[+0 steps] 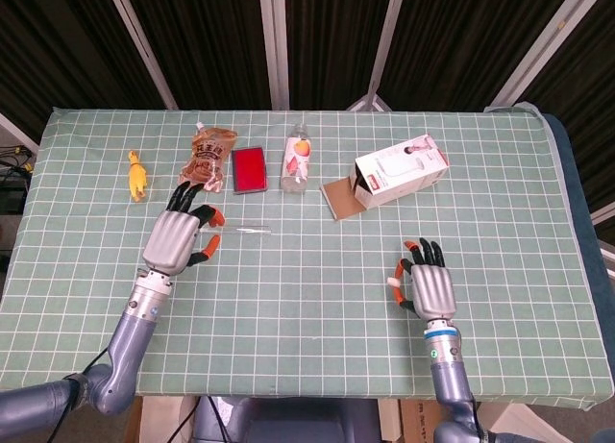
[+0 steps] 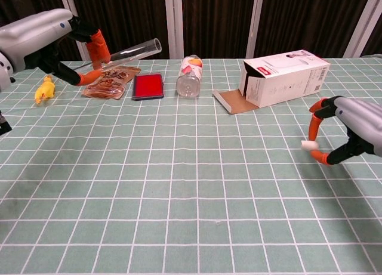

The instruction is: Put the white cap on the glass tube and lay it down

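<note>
My left hand (image 1: 178, 236) holds the clear glass tube (image 1: 246, 230) by one end above the table's left side. In the chest view the tube (image 2: 134, 50) slants up to the right from the left hand (image 2: 45, 42), its open end free. On the right, my right hand (image 1: 428, 287) pinches the small white cap (image 1: 393, 282) between orange fingertips. The chest view shows the cap (image 2: 308, 145) lifted off the cloth in the right hand (image 2: 349, 129). Tube and cap are far apart.
Along the back lie a yellow toy (image 1: 137, 177), a brown pouch (image 1: 206, 159), a red case (image 1: 250, 168), a small bottle (image 1: 297, 160) and a white box (image 1: 399, 171) with its flap open. Green checked cloth (image 1: 307, 299) covers the table.
</note>
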`<control>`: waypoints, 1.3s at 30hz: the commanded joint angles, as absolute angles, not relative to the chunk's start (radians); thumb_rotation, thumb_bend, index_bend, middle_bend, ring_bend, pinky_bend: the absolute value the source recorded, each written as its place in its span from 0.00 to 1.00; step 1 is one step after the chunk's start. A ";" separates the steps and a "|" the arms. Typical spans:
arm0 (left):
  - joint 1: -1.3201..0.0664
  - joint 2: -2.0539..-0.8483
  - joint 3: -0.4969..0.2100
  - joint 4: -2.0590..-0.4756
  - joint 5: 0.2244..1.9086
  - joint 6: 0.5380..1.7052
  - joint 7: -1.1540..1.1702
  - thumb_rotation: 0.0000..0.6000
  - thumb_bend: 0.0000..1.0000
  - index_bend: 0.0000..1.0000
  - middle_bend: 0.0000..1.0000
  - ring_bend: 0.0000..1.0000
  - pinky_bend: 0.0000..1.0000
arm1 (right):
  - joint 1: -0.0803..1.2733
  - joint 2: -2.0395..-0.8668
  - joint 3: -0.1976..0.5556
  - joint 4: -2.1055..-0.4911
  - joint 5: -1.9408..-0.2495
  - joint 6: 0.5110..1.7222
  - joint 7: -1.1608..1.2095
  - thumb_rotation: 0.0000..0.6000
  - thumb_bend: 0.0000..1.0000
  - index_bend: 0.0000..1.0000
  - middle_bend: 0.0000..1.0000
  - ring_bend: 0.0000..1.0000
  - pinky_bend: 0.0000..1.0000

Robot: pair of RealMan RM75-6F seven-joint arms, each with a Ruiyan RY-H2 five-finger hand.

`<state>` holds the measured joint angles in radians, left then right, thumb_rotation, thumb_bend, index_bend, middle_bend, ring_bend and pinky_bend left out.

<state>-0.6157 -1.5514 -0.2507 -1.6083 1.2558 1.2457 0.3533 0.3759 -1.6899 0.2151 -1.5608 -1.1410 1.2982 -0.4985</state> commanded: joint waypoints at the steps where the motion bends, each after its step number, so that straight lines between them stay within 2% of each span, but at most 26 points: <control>1: -0.627 -1.589 -0.256 -1.582 1.232 1.223 0.316 1.00 0.76 0.49 0.49 0.09 0.00 | 0.393 -1.662 0.237 -1.574 -1.153 1.294 -0.496 1.00 0.40 0.61 0.19 0.01 0.00; 7: -0.650 -1.653 -0.265 -1.527 1.201 1.206 0.322 1.00 0.76 0.49 0.49 0.09 0.00 | 0.433 -1.601 0.284 -1.600 -1.178 1.283 -0.505 1.00 0.40 0.61 0.19 0.01 0.00; 18: -0.683 -1.747 -0.282 -1.488 1.132 1.199 0.384 1.00 0.76 0.49 0.49 0.09 0.00 | 0.571 -1.509 0.307 -1.550 -1.399 1.248 -0.560 1.00 0.40 0.61 0.21 0.01 0.00; 25: -0.680 -1.815 -0.297 -1.486 1.100 1.250 0.418 1.00 0.76 0.49 0.49 0.10 0.00 | 0.634 -1.542 0.289 -1.491 -1.486 1.249 -0.597 1.00 0.40 0.61 0.21 0.02 0.00; 39: -0.687 -1.929 -0.336 -1.454 1.013 1.333 0.541 1.00 0.76 0.49 0.50 0.12 0.01 | 0.679 -1.636 0.257 -1.399 -1.513 1.263 -0.620 1.00 0.40 0.61 0.21 0.02 0.00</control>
<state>-0.6856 -1.9180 -0.3297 -1.4606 1.0230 1.3236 0.5297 0.6760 -1.6305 0.2598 -1.4046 -1.5100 1.2601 -0.6204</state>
